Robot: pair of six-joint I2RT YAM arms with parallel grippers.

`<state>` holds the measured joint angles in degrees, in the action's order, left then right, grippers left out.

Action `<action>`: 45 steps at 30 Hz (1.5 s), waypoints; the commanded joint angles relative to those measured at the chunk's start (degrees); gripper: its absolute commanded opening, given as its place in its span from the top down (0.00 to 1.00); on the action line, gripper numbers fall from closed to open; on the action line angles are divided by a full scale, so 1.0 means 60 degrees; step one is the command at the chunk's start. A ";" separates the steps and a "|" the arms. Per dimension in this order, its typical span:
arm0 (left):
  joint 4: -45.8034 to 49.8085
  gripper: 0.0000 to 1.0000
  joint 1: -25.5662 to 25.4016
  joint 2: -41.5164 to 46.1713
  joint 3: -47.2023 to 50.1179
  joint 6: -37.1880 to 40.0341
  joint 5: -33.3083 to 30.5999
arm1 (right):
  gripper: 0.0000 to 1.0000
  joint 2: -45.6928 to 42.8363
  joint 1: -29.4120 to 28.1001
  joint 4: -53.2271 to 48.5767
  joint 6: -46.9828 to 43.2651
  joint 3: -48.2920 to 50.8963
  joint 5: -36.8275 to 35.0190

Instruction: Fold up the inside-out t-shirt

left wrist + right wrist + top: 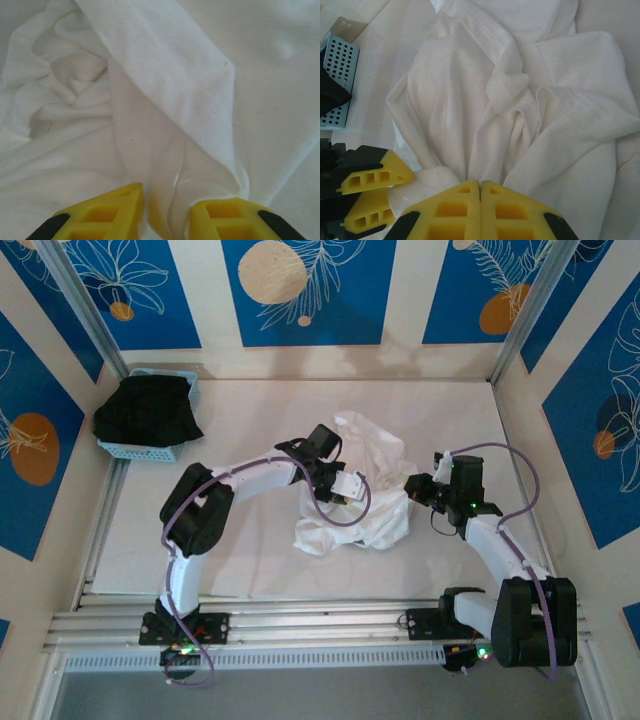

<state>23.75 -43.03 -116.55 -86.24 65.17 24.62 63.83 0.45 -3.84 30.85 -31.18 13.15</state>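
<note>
The inside-out t-shirt [375, 465] is a crumpled white heap in the middle of the table, between my two arms. My left gripper [350, 490] reaches into its left side. In the left wrist view its yellow fingers [115, 210] stand a little apart, with a thick fold of the t-shirt [175, 75] bunched between them. My right gripper [412, 487] is at the heap's right edge. Its fingers [462, 210] are pressed together, and folds of the t-shirt [470, 100] gather into their tips. The left gripper [400, 186] is still part open around cloth at the lower left of the right wrist view.
A blue perforated basket [140, 452] holding a black garment [148, 410] sits at the back left corner; its basket wall [340, 65] shows in the right wrist view. Patterned walls close in three sides. A metal rail [320, 625] runs along the near edge.
</note>
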 commanded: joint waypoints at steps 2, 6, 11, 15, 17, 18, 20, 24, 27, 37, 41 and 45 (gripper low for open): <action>0.0515 0.74 -0.0092 -0.0246 -0.0389 0.0418 0.0618 | 1.00 -0.0079 0.0057 0.0178 -0.0160 -0.0277 0.0219; 0.0510 0.81 -0.0095 -0.0237 -0.0418 0.0342 0.0881 | 1.00 -0.0088 0.0061 0.0185 -0.0146 -0.0282 0.0211; -0.0023 0.98 0.0001 0.0169 -0.0323 -0.0843 0.0732 | 1.00 -0.0365 0.0086 0.0167 -0.0131 -0.0340 0.0262; -0.0972 1.00 0.0332 0.1323 0.0317 -0.2606 0.0781 | 1.00 -0.0978 0.0112 0.0401 -0.0073 -0.0473 0.0695; -0.1685 1.00 0.0563 0.2112 0.0909 -0.3610 0.0681 | 1.00 -0.1360 0.0115 0.0466 -0.0126 -0.0633 0.0919; -0.2072 1.00 0.0692 0.2576 0.1295 -0.4111 0.0546 | 1.00 -0.1586 0.0101 0.0524 -0.0151 -0.0722 0.0994; -0.2616 1.00 0.0865 0.3428 0.1961 -0.4874 0.0104 | 1.00 -0.2036 0.0101 0.0601 -0.0265 -0.0885 0.1074; -0.2576 1.00 0.1153 0.4841 0.2789 -0.6247 -0.1179 | 1.00 -0.2940 0.0058 0.0914 -0.0503 -0.1098 0.1272; -0.1855 1.00 0.1452 0.5492 0.2887 -0.7494 -0.1265 | 1.00 -0.3439 -0.0100 0.1655 -0.0570 -0.1008 0.1644; -0.1732 1.00 0.1252 0.7084 0.4222 -0.8666 0.0823 | 1.00 -0.3376 -0.2303 0.1760 -0.1125 -0.1229 0.0297; -0.2034 1.00 0.1122 0.6820 0.4869 -0.8511 0.1299 | 1.00 -0.2792 -0.2403 0.0746 -0.1021 -0.1711 -0.0427; -0.2710 1.00 0.1184 0.5781 0.4758 -0.8919 0.1108 | 1.00 -0.2005 -0.2354 -0.0523 -0.1170 -0.2131 -0.0971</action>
<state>11.33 -35.90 -78.17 -57.58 13.91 29.58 49.45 -13.72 -0.49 25.23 -41.25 12.08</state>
